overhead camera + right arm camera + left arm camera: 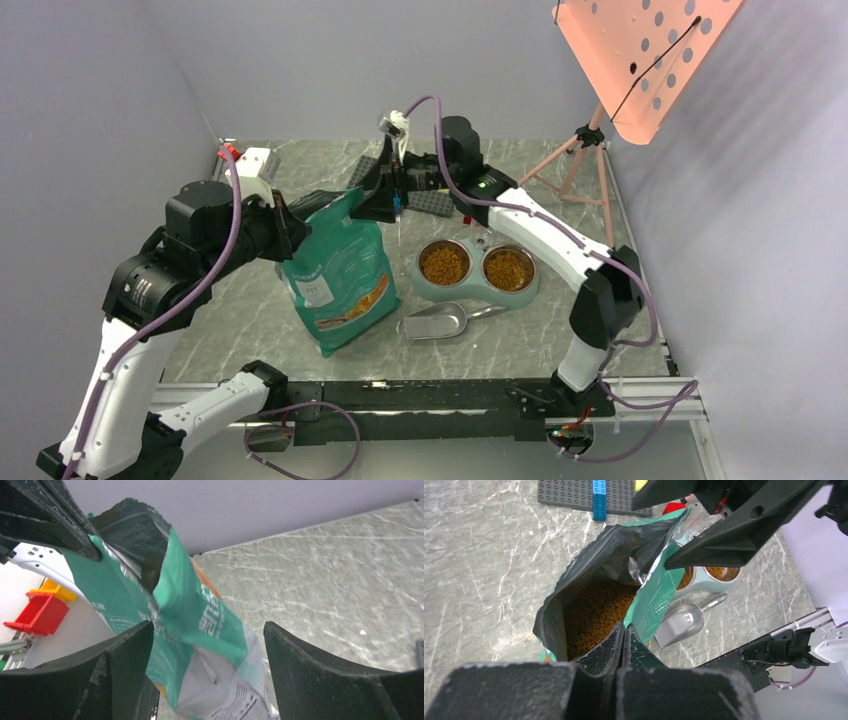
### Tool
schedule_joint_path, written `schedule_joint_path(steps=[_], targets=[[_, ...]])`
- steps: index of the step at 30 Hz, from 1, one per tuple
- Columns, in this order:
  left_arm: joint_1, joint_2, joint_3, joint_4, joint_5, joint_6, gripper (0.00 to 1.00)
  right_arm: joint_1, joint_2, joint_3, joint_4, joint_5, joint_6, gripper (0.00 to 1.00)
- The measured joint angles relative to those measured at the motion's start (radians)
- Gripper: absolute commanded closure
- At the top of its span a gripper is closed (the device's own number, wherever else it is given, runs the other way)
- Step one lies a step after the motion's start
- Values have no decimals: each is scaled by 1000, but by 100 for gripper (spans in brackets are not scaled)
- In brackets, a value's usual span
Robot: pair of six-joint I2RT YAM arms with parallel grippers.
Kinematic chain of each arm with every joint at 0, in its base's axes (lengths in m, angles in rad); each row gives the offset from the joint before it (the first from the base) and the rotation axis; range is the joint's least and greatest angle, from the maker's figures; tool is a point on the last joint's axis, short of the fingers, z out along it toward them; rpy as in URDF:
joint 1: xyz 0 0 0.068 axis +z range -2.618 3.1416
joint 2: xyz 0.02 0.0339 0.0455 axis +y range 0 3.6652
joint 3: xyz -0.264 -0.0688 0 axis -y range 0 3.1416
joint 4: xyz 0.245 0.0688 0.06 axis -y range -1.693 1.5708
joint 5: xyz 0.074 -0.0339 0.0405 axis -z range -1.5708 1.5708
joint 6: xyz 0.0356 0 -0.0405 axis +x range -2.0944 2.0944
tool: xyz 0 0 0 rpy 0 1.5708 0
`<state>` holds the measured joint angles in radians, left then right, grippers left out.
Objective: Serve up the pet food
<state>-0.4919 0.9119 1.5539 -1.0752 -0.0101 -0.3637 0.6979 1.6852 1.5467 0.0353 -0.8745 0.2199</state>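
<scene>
Pinching pouch rim w/ left claw, w/ right claw spread round top edge, kibble inside & in both bowls centre-right: risking rim slip if grip weak, pouch flopping, spill onto surface.

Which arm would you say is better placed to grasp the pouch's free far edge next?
Right. The right gripper is open, straddling the top edge of the pet food pouch; the left gripper is shut on its opposite rim.
</scene>
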Motion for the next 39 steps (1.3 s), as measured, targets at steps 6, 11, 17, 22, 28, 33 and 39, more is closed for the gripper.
schedule_joint_path(steps=[6,11,17,22,28,33,39], targets=[[4,16,5,7,0,-10,75,23,95,93,-35,-127,-9,62],[6,24,61,-24,-121,-82,25,30,60,41,-15,-108,21,100],[6,-184,-99,49,-193,-120,31,9,-11,-34,-29,-71,29,100],[8,-322,-204,136,-167,-63,21,-47,-14,-42,-56,-122,53,100],[8,-264,-290,234,-55,68,16,-72,-14,-42,-72,-152,53,100],[11,-233,-333,311,-12,167,33,-74,-15,-41,-87,-171,50,100],[34,-214,-339,375,52,251,84,-80,-16,-32,-123,-175,33,100]])
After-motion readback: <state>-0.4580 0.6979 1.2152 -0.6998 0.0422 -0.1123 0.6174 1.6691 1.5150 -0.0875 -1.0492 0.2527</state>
